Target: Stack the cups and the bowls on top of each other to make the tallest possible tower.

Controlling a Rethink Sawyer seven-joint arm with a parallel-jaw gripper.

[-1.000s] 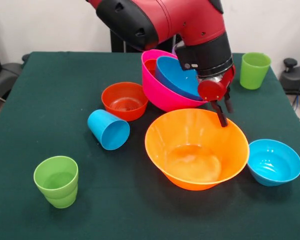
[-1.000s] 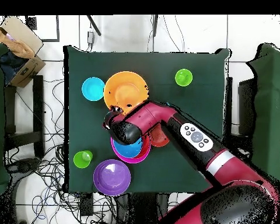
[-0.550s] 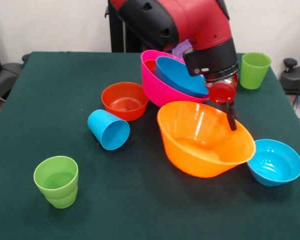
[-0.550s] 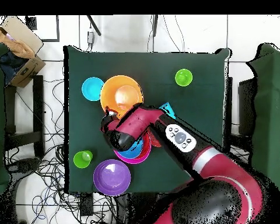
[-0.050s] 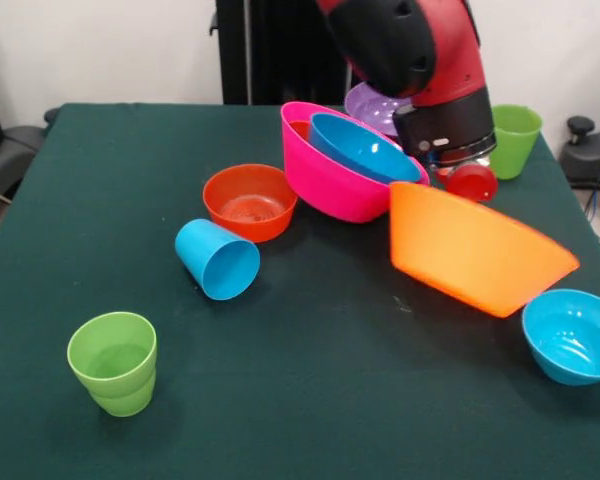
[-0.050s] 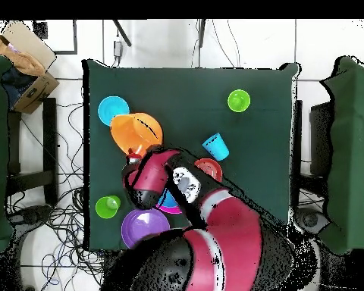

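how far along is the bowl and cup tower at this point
Done: a blue bowl and a red-orange one nest in the tilted large pink bowl. In hand: the large orange bowl is lifted and tipped at the gripper, whose fingers are hidden. Left: the purple bowl, red-orange bowl, small blue bowl, the sky blue cup on its side, and both green cups.
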